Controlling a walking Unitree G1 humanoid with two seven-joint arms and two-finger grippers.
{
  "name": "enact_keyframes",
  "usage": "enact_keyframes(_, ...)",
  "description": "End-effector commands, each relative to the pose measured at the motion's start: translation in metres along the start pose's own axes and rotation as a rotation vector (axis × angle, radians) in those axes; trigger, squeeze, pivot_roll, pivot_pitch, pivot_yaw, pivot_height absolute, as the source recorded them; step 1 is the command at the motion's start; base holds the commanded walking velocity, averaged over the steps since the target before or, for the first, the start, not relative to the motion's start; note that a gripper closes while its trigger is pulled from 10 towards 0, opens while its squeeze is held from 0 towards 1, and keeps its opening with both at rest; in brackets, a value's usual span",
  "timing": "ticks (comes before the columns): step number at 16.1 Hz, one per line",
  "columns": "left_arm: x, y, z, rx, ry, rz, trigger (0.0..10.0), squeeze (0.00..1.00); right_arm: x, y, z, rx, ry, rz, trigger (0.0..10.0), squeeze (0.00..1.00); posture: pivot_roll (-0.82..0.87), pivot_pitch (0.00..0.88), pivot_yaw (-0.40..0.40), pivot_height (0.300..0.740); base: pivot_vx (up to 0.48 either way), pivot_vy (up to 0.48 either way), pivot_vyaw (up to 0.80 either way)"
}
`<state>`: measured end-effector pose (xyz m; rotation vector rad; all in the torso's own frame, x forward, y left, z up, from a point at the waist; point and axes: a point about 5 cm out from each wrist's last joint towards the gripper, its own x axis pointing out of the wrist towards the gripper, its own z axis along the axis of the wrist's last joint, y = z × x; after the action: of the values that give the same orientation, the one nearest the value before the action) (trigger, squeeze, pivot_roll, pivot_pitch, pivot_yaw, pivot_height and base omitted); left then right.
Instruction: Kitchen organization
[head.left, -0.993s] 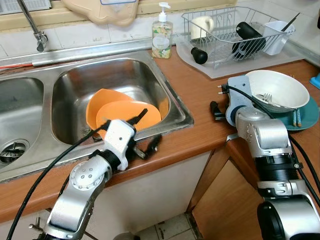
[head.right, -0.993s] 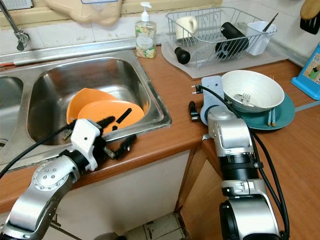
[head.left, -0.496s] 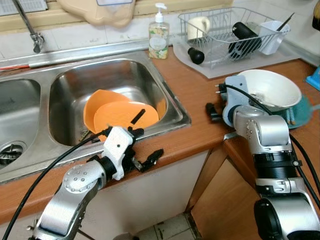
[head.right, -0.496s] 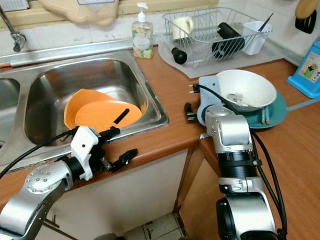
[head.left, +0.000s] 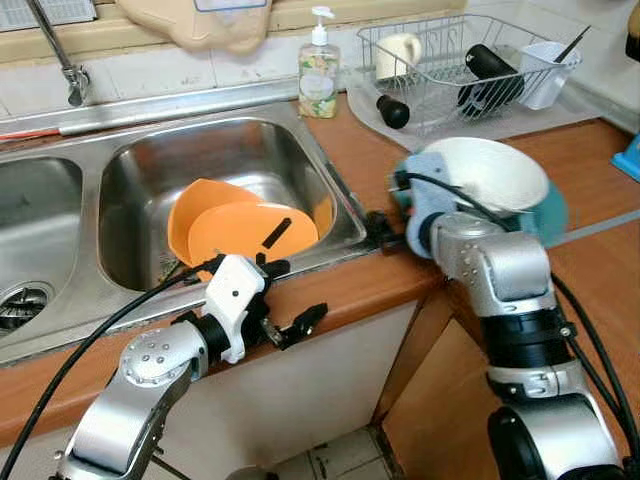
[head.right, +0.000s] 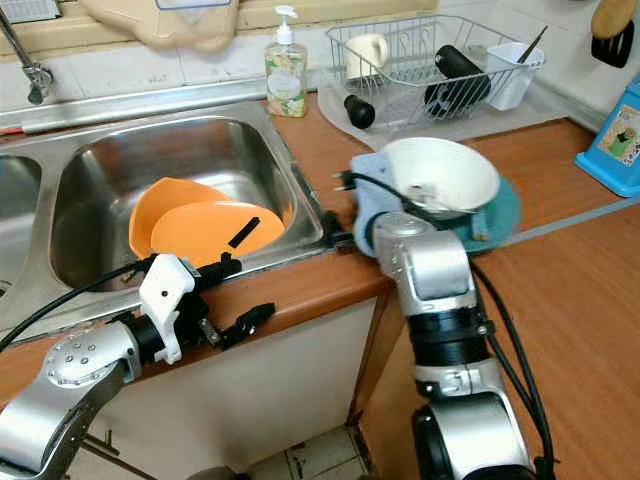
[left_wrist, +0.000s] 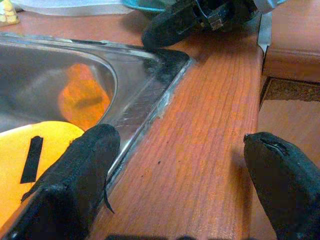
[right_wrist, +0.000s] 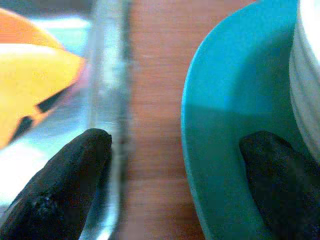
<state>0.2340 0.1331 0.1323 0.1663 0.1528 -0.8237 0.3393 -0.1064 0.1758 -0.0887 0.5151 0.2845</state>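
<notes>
Two orange plates (head.left: 245, 225) lie tilted in the right basin of the steel sink (head.left: 130, 170). A white bowl (head.left: 490, 172) with a fork in it sits on a teal plate (head.left: 552, 212) on the wooden counter. My right gripper (head.left: 385, 232) is open at the sink's right rim. In the right wrist view one finger is over the steel rim (right_wrist: 107, 100) and the other over the teal plate (right_wrist: 225, 125), beside the bowl (right_wrist: 307, 90). My left gripper (head.left: 292, 292) is open over the counter's front strip (left_wrist: 200, 150), holding nothing.
A dish rack (head.left: 470, 60) with a mug, a black bottle and a white cutlery cup stands at the back right. A soap bottle (head.left: 317, 65) is behind the sink, and the faucet (head.left: 65, 60) at the back left. A wooden cabinet door (head.left: 440, 400) stands below the counter.
My right arm has swung left to the sink's rim, and the bowl and teal plate have slid left with it. The left gripper has dropped slightly toward the counter's front edge.
</notes>
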Motion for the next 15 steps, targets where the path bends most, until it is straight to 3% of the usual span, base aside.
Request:
enact_keyframes(1, -0.002, -0.001, 0.002, 0.004, 0.0, -0.011, 10.0, 0.84, 0.0, 0.012, -0.005, -0.004, 0.016, 0.067, 10.0, 0.0, -0.04, 0.0, 0.018, 0.74, 0.0, 0.0, 0.0)
enact_keyframes(7, -0.003, -0.001, 0.002, 0.01, 0.008, -0.007, 10.0, 0.84, -0.009, 0.044, -0.001, -0.055, -0.063, 0.278, 10.0, 0.0, -0.04, 0.0, 0.017, 0.74, 0.0, 0.0, 0.0)
enact_keyframes(12, -0.001, 0.0, 0.001, 0.015, 0.008, 0.0, 10.0, 0.83, -0.017, 0.046, 0.007, -0.135, -0.17, 0.35, 10.0, 0.0, -0.05, 0.0, 0.026, 0.74, 0.0, 0.0, 0.0)
enact_keyframes(15, 0.001, 0.0, 0.001, 0.015, 0.006, 0.003, 10.0, 0.83, -0.031, 0.046, 0.019, -0.152, -0.277, 0.413, 10.0, 0.0, -0.05, 0.0, 0.03, 0.74, 0.0, 0.0, 0.0)
